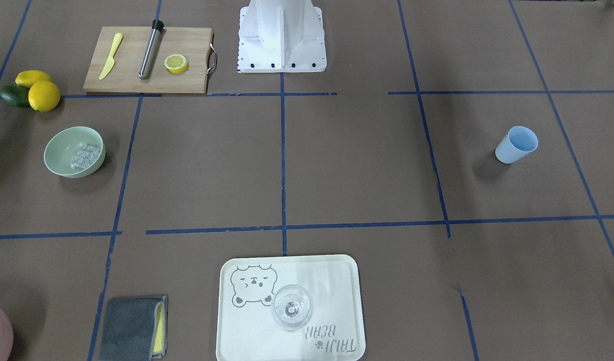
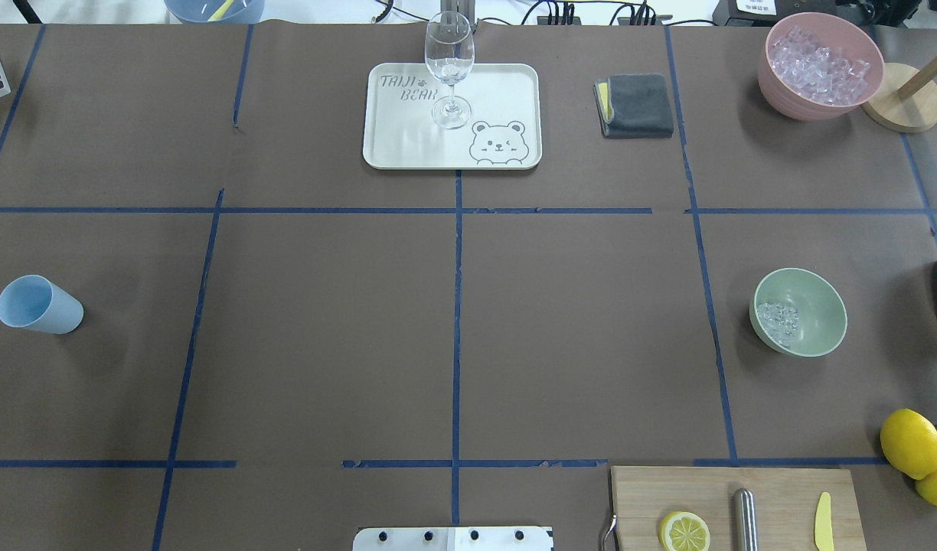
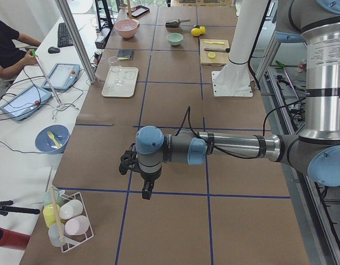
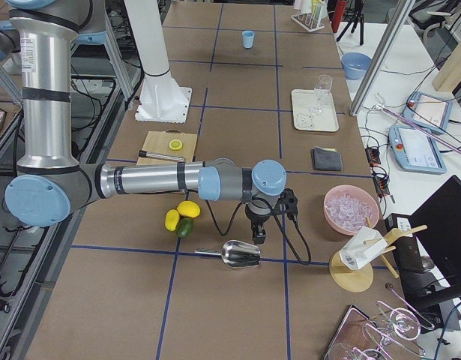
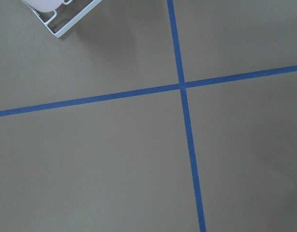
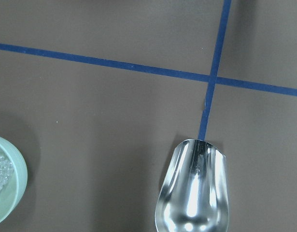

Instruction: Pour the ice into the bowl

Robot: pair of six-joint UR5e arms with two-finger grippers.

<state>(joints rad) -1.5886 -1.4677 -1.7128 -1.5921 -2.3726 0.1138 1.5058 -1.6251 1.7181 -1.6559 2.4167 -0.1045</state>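
My left gripper (image 3: pixel 147 190) shows only in the side view, at lower centre of the frame, pointing down over a blue tape line on the table (image 3: pixel 175 226). I cannot tell from there whether it is open or closed, and I see nothing in it. My right gripper (image 4: pixel 258 234) also shows only from the side, at the middle of that frame, hanging well above a metal scoop (image 4: pixel 237 253) that lies on the table. How far its jaws stand apart I cannot tell.

The bowl (image 2: pixel 819 302) sits at the right of the overhead frame, upright, with the ice (image 2: pixel 777 317) gathered against its left inner wall. In my right wrist view its rim cuts the lower left edge, well apart from the scoop at lower centre.

A pink bowl (image 2: pixel 778 84) at upper right is heaped with clear cubes (image 2: pixel 819 61). A wine glass (image 2: pixel 448 61) stands on a tray (image 2: pixel 407 149) at top centre. A blue cup (image 2: pixel 44 306) is at the far left.
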